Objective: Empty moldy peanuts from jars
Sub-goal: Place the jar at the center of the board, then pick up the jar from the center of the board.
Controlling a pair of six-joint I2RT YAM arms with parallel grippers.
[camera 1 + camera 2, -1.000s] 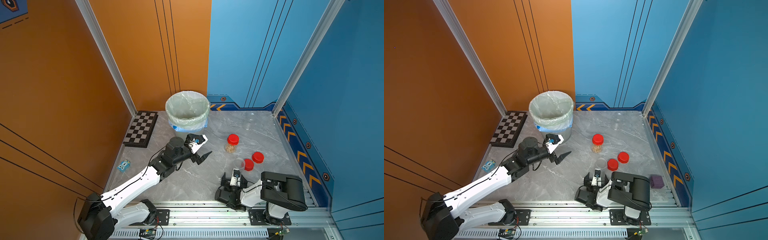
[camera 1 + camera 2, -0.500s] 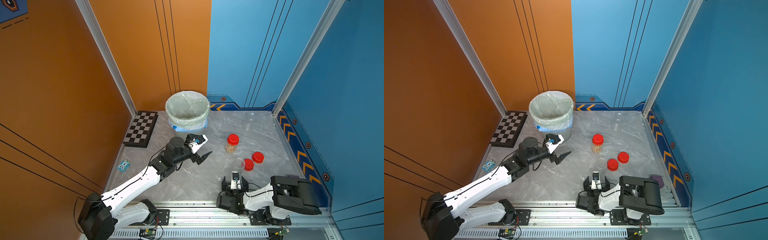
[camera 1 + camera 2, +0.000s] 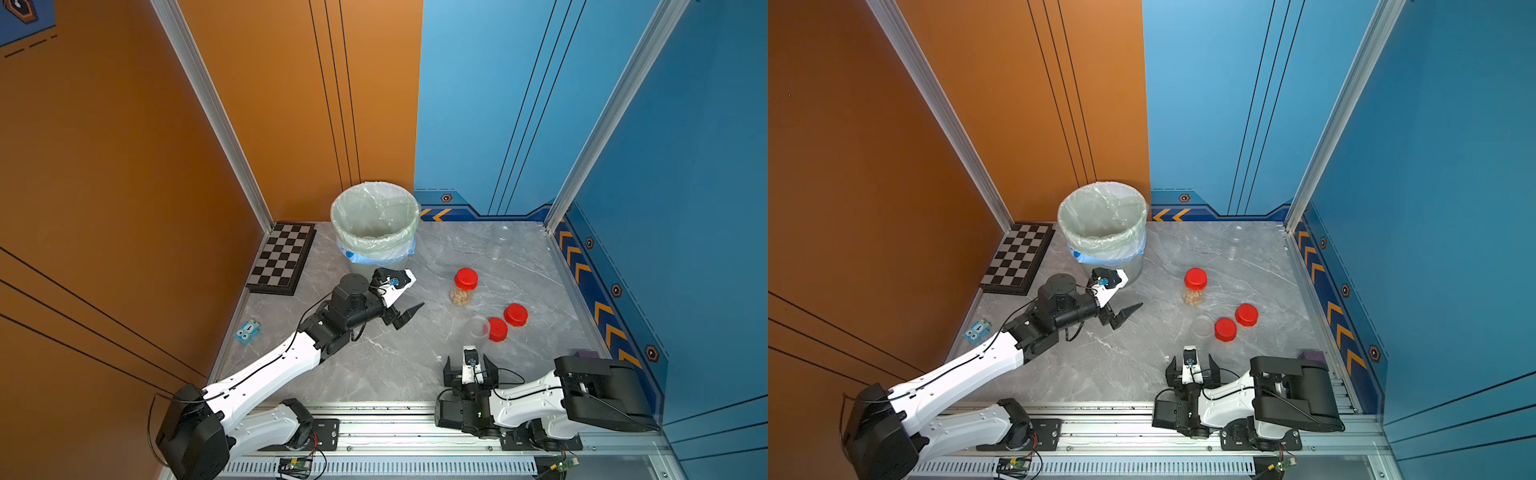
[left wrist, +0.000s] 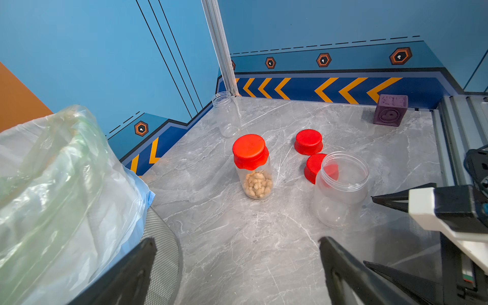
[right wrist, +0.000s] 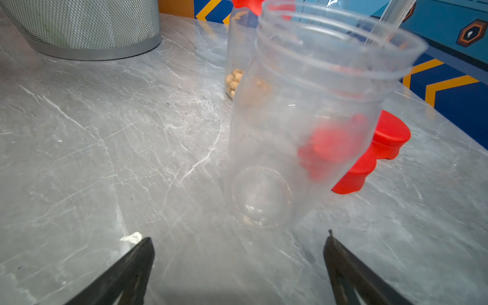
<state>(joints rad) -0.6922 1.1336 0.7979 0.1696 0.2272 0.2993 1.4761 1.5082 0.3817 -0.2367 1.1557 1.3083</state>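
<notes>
Both were open and empty: right gripper [image 3: 469,365] sat at the table's [image 3: 374,370] front edge just behind an empty jar [image 3: 478,327], left gripper [image 3: 405,316] hovered beside the bin [image 3: 374,249], aimed at the capped jar [image 3: 464,286] mid-table with peanuts [image 3: 460,297] inside, probably the next pick.

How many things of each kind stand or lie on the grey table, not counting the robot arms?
Clear jars: 3, one with peanuts, two empty.
Red lids: 3, one on a jar, two loose.
Bag-lined bin: 1
Chessboard: 1
Small blue toy: 1
Purple cube: 1
Total: 10
</notes>
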